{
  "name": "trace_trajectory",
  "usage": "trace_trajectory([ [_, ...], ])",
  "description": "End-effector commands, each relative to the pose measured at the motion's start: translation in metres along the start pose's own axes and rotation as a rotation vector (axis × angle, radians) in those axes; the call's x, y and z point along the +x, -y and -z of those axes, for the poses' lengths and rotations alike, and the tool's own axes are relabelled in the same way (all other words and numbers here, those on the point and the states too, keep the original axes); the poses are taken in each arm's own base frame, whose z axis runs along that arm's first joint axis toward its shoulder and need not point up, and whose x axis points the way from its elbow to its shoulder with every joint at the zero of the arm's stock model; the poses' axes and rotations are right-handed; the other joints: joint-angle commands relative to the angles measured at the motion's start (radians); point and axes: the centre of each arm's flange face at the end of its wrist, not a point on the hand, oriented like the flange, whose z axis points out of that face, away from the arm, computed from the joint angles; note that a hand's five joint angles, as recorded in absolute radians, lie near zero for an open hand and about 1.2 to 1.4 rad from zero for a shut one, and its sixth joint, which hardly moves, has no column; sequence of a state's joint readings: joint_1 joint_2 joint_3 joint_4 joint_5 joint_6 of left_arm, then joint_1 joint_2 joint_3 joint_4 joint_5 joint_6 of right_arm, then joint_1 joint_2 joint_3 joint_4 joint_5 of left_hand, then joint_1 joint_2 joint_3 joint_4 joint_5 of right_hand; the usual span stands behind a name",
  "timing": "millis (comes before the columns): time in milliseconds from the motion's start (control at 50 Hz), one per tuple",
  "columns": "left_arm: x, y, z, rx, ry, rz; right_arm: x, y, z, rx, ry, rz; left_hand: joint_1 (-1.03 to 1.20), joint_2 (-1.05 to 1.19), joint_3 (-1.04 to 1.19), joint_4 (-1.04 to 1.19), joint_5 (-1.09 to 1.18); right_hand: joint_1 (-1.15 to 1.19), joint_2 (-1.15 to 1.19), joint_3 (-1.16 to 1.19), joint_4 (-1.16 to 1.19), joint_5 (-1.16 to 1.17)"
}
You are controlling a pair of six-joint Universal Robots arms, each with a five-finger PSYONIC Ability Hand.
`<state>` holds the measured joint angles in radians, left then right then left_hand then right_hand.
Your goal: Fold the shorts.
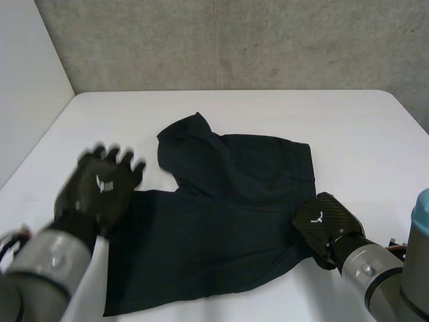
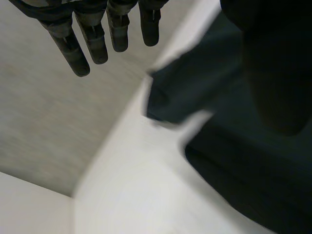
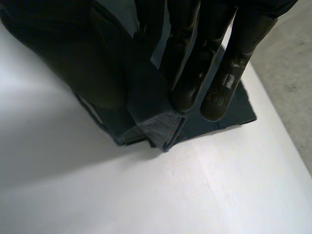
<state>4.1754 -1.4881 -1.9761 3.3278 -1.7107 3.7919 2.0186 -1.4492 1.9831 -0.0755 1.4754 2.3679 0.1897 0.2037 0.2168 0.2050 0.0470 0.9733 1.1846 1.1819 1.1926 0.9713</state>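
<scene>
The left hand's fingers (image 2: 73, 51) hang straight and slightly spread, holding nothing, above bare table with the shorts (image 2: 229, 92) off to one side. In the head view the left hand (image 1: 100, 186) hovers at centre left, over the left edge of the shorts (image 1: 221, 215).

The right hand's fingers (image 3: 187, 73) are straight and close together, holding a bunched fold of the shorts' edge between them and the thumb. The right hand (image 1: 326, 225) sits at lower right, on the cloth's right edge.

The shorts are dark navy and lie loosely flat in the middle of the white table (image 1: 348, 134). One part is doubled over into a creased peak towards the upper centre, and the lower edge runs to the bottom left.
</scene>
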Motion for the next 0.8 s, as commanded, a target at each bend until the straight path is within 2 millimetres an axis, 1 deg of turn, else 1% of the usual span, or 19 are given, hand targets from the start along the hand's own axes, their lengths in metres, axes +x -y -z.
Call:
trace_trajectory([
  [20, -0.007, 0.011, -0.073, 0.186, 0.043, 0.018, -0.001, -0.001, -0.005, 0.045, -0.036, -0.064, 0.018, 0.004, -0.009, 0.003, -0.014, 0.423, 0.212, 0.214, 0.204, 0.25],
  [40, -0.004, 0.008, -0.081, 0.191, 0.014, 0.015, -0.001, -0.001, -0.006, 0.046, -0.035, -0.072, 0.027, 0.013, 0.0, 0.011, -0.005, 0.423, 0.212, 0.214, 0.204, 0.25],
  [60, 0.001, 0.002, -0.096, 0.186, -0.024, 0.015, -0.001, -0.001, -0.006, 0.046, -0.035, -0.075, 0.05, 0.036, 0.023, 0.035, 0.018, 0.423, 0.212, 0.214, 0.204, 0.25],
  [120, 0.007, -0.008, -0.12, 0.161, -0.063, 0.015, -0.003, -0.002, -0.006, 0.047, -0.022, -0.091, 0.088, 0.074, 0.061, 0.073, 0.056, 0.423, 0.212, 0.214, 0.204, 0.25],
  [140, 0.009, -0.014, -0.131, 0.137, -0.077, 0.019, -0.004, -0.002, -0.007, 0.048, -0.016, -0.096, 0.094, 0.08, 0.067, 0.079, 0.062, 0.423, 0.212, 0.214, 0.204, 0.25],
  [200, 0.017, -0.024, -0.149, 0.099, -0.113, 0.021, -0.008, -0.004, -0.009, 0.05, 0.007, -0.117, 0.135, 0.121, 0.108, 0.12, 0.103, 0.423, 0.212, 0.214, 0.204, 0.25],
  [220, 0.024, -0.031, -0.16, 0.073, -0.142, 0.023, -0.009, -0.005, -0.009, 0.053, 0.011, -0.123, 0.147, 0.133, 0.12, 0.132, 0.115, 0.423, 0.212, 0.214, 0.204, 0.25],
  [260, 0.029, -0.037, -0.169, 0.053, -0.162, 0.027, -0.01, -0.005, -0.01, 0.058, 0.015, -0.133, 0.156, 0.142, 0.129, 0.141, 0.124, 0.423, 0.212, 0.214, 0.204, 0.25],
  [280, 0.031, -0.042, -0.18, 0.036, -0.175, 0.03, -0.01, -0.005, -0.01, 0.057, 0.016, -0.133, 0.179, 0.165, 0.152, 0.164, 0.147, 0.423, 0.212, 0.214, 0.204, 0.25],
  [320, 0.034, -0.046, -0.188, 0.021, -0.184, 0.033, -0.01, -0.005, -0.01, 0.058, 0.017, -0.133, 0.206, 0.192, 0.179, 0.19, 0.174, 0.423, 0.212, 0.214, 0.204, 0.25],
  [340, 0.034, -0.049, -0.196, 0.009, -0.188, 0.036, -0.01, -0.005, -0.01, 0.057, 0.016, -0.133, 0.241, 0.227, 0.214, 0.225, 0.209, 0.423, 0.212, 0.214, 0.204, 0.25],
  [400, 0.034, -0.056, -0.206, -0.015, -0.194, 0.052, -0.01, -0.005, -0.01, 0.06, 0.015, -0.133, 0.311, 0.297, 0.284, 0.296, 0.279, 0.423, 0.212, 0.214, 0.204, 0.25],
  [440, 0.034, -0.058, -0.213, -0.029, -0.201, 0.084, -0.01, -0.005, -0.011, 0.058, 0.015, -0.133, 0.449, 0.435, 0.422, 0.434, 0.417, 0.423, 0.212, 0.214, 0.204, 0.25],
  [580, 0.032, -0.053, -0.23, -0.002, -0.205, 0.184, -0.011, -0.006, -0.011, 0.055, 0.018, -0.133, 0.763, 0.749, 0.736, 0.748, 0.731, 0.423, 0.212, 0.214, 0.204, 0.25],
  [700, 0.035, -0.058, -0.237, 0.0, -0.206, 0.188, -0.011, -0.006, -0.011, 0.055, 0.018, -0.133, 0.737, 0.723, 0.71, 0.722, 0.706, 0.423, 0.212, 0.214, 0.204, 0.25],
  [800, 0.042, -0.063, -0.237, -0.012, -0.222, 0.19, -0.01, -0.006, -0.011, 0.054, 0.017, -0.134, 0.632, 0.618, 0.605, 0.617, 0.6, 0.423, 0.212, 0.214, 0.204, 0.25],
])
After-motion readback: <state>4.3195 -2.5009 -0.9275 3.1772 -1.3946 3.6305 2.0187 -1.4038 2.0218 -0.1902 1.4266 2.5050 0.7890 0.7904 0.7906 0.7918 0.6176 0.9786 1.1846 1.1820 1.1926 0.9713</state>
